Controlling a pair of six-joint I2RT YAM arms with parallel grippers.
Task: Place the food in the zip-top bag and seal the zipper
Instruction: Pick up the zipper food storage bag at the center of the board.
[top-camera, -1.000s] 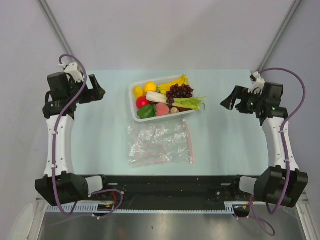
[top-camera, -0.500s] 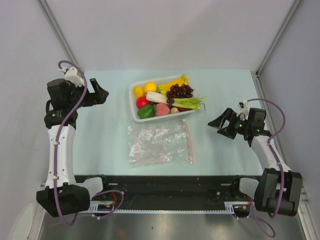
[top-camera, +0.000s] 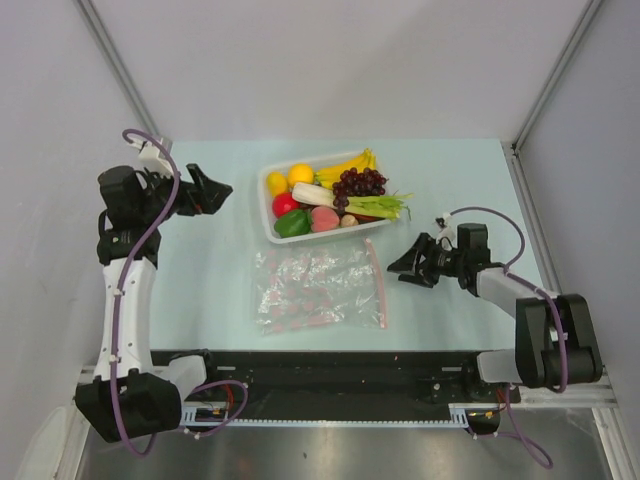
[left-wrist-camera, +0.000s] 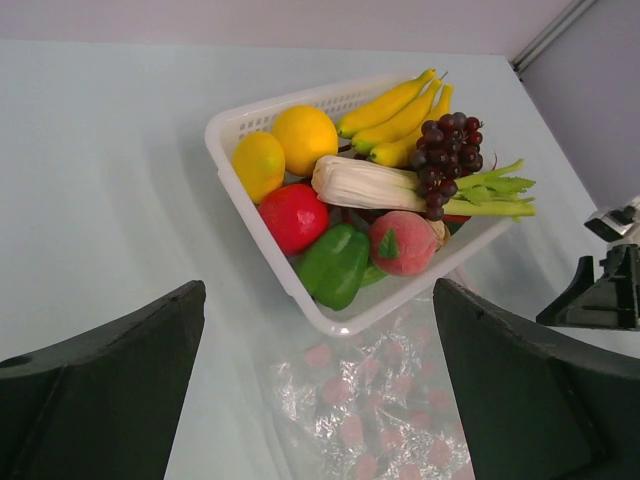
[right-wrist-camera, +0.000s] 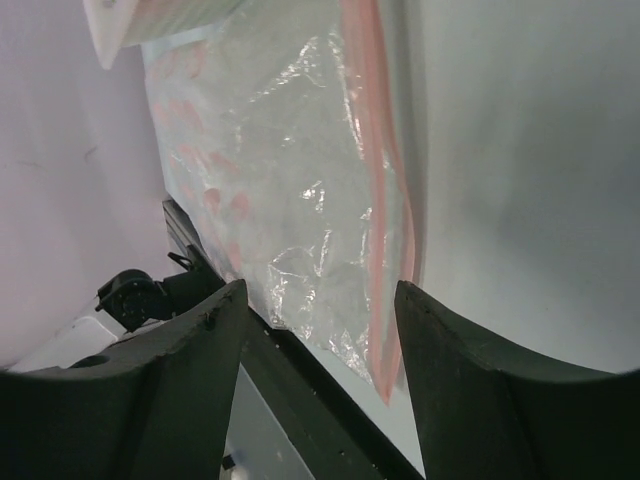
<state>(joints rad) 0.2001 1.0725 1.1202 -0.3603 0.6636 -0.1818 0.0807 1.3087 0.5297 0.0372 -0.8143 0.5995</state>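
Note:
The food (top-camera: 330, 198) lies in a white basket (top-camera: 268, 207): bananas (left-wrist-camera: 395, 105), grapes (left-wrist-camera: 446, 155), a leafy stalk (left-wrist-camera: 400, 187), a peach (left-wrist-camera: 402, 243), an orange (left-wrist-camera: 305, 139), a lemon (left-wrist-camera: 259, 165), a red fruit and a green pepper. The clear zip-top bag (top-camera: 315, 288) lies flat in front of the basket, its pink-red zipper (top-camera: 378, 280) along its right edge. The bag also shows in the right wrist view (right-wrist-camera: 290, 190). My left gripper (top-camera: 222, 191) is open and empty, left of the basket. My right gripper (top-camera: 402, 266) is open and empty, low just right of the zipper (right-wrist-camera: 380, 200).
The arms' black base rail (top-camera: 330, 365) runs along the near table edge, close in front of the bag. Grey walls and metal struts (top-camera: 555, 75) bound the table at the back and sides.
My right arm has swung down and left from the far right to the bag's zipper edge. My left gripper has edged right toward the basket.

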